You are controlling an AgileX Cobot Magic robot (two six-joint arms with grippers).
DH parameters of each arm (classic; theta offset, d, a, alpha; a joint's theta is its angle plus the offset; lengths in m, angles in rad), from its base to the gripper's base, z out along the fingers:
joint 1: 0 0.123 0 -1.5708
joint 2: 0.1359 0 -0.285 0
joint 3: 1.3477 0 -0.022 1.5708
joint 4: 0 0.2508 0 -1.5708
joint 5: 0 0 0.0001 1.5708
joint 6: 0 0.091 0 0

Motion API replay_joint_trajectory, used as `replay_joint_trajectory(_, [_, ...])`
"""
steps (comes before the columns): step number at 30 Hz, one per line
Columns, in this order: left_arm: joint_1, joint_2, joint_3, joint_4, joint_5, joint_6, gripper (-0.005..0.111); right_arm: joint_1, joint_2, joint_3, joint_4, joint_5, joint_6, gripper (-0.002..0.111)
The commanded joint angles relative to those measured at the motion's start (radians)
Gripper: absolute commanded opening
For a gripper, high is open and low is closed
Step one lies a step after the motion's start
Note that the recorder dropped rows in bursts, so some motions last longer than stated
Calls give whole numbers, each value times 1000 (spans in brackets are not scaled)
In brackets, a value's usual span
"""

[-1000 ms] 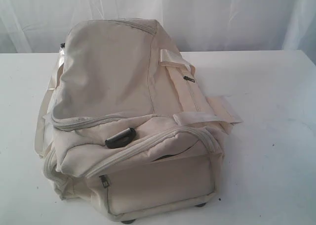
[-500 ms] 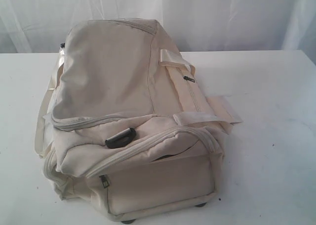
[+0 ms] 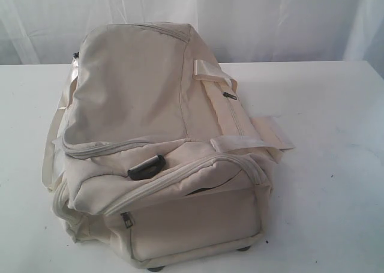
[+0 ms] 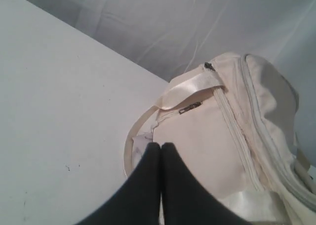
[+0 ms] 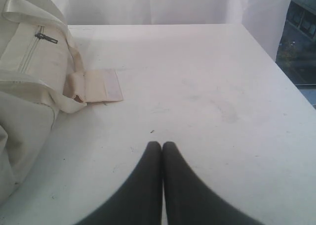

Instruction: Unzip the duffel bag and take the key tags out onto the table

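Note:
The cream duffel bag lies on the white table, its zips closed, a black plastic loop on its front and dark zip pulls on its side. The key tags are hidden. No gripper shows in the exterior view. In the left wrist view my left gripper is shut and empty, in front of the bag's side near a webbing strap. In the right wrist view my right gripper is shut and empty over bare table, with the bag off to one side.
A white curtain hangs behind the table. A flat cream strap pad lies on the tabletop beside the bag. The table's far edge and corner show in the right wrist view.

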Motion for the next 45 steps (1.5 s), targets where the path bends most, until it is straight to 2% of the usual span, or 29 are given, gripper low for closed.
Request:
replay_joint_trajectory(1, [1,-4,4,-10,-93,0,0,-6,-3,5,-2,-3,-4,0])
replay_joint_trajectory(3, [1,-4,-3,34,-112,0,0,-6,-3,5,-2,-3,-4,0])
replay_joint_trajectory(6, [1,-4,-83,135,-83,-17,0,-6,-3,5,-27,-7,-11,0])
replay_joint_trajectory(9, [1,-4,-183,196,61,-42,0,-6,-3,5,-30,-67,-11,0])
replay_joint_trajectory(11, [1,-4,-258,195,169,-19,0,-6,-3,5,-27,-180,-11,0])
replay_joint_trajectory(12, [1,23,-299,163,200,36,0,-6,-3,5,2,-298,17,0])
replay_joint_trajectory(15, [1,84,-360,68,211,218,0,-6,-3,5,9,-502,50,0])
replay_joint_trajectory(18, [-1,162,-423,-86,242,465,0,-6,-3,5,16,-740,109,0])
replay_joint_trajectory(21, [-30,251,-480,-300,250,751,0,-6,-3,5,56,-920,441,0])
replay_joint_trajectory(22, [-40,289,-501,-361,267,855,0,-6,-3,5,106,-927,484,0])
replay_joint_trajectory(23, [-47,331,-525,-420,299,949,0,-6,-3,-15,155,-898,495,0])
replay_joint_trajectory(25, [-60,418,-564,-517,393,1068,0,-6,-3,-76,175,-730,495,0])
replay_joint_trajectory(28, [-73,550,-611,-639,601,1158,0,-6,45,-244,50,-342,487,0])
replay_joint_trajectory(29, [-73,580,-616,-666,670,1165,0,-6,76,-301,8,-268,473,0])
replay_joint_trajectory(32, [-73,659,-616,-713,758,1172,0,2,238,-445,-22,-141,303,0])
replay_joint_trajectory(35, [-73,704,-616,-709,763,1168,3,34,418,-591,75,-40,68,0])
replay_joint_trajectory(38, [-73,718,-616,-690,756,1163,22,71,595,-725,257,71,-75,0])
replay_joint_trajectory(43, [-73,737,-616,-620,843,1029,67,144,820,-882,550,195,-216,0])
replay_joint_trajectory(45, [-73,745,-616,-586,915,948,73,158,869,-924,603,233,-218,0])
